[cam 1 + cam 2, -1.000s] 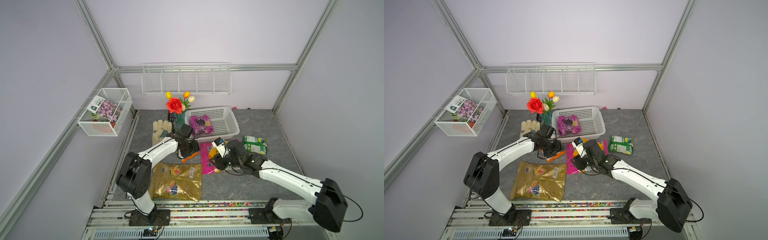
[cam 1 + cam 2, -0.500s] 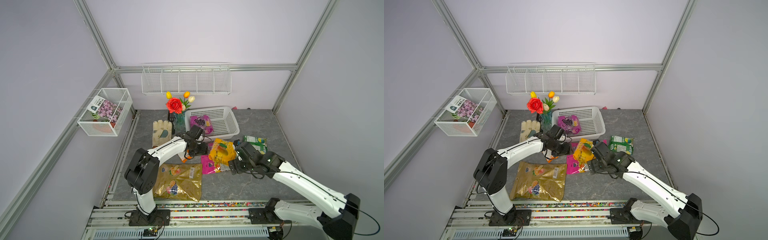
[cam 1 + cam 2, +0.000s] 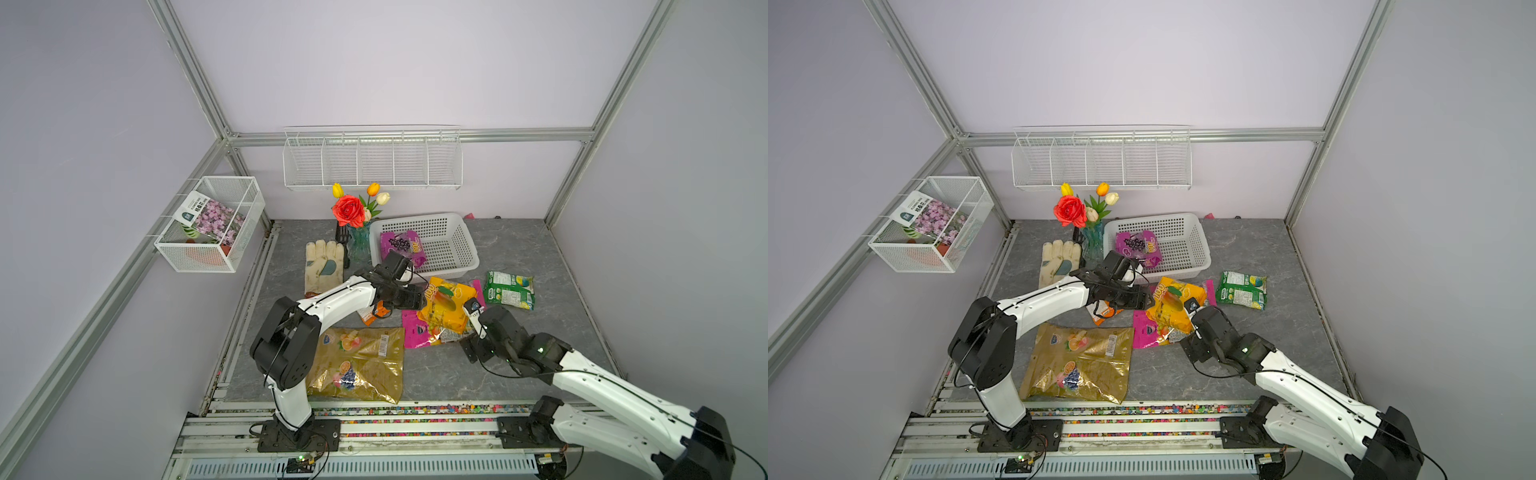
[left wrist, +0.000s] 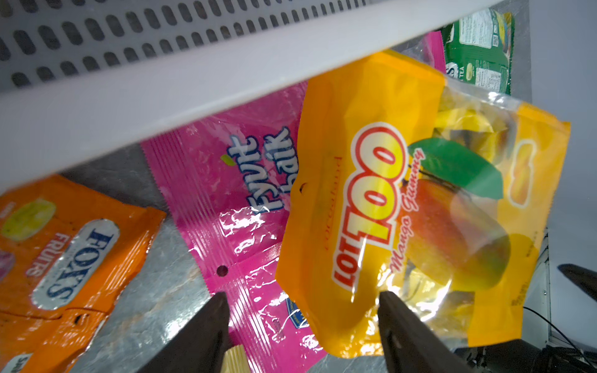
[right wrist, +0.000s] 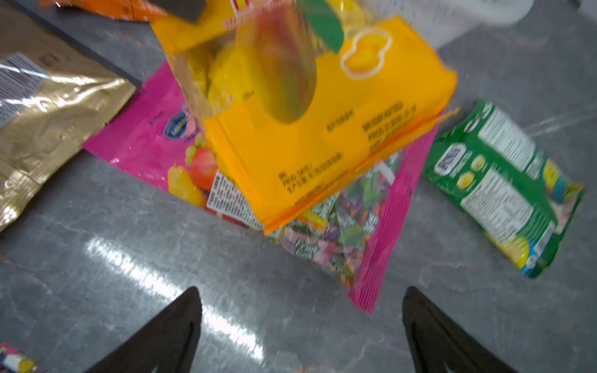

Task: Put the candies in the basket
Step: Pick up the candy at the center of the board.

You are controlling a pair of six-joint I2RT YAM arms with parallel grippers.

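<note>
right hand (image 5: 302, 290): fingers wide apart, empty, above bare tabletop (image 5: 145, 232). gold bag (image 3: 357, 361) flat, lower centre. yellow bag (image 4: 387, 210), "lot 100 mango gummy", over magenta bag (image 4: 226, 200), edge between left hand (image 4: 300, 295) spread fingers, unpinched. orange bag (image 4: 64, 252), "fox's fruits", beside. green bag (image 3: 510, 290) right, clear. basket (image 3: 465, 249) just behind, purple bag (image 3: 401, 245) inside.

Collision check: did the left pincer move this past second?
Yes: left pincer moved away from the glove, along the basket front, toward the yellow-orange bag.

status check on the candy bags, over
Left hand open, yellow-orange bag corner between its jaws, ungripped. Right hand open, empty. Only purple bag in basket. Nothing blocking the basket.
</note>
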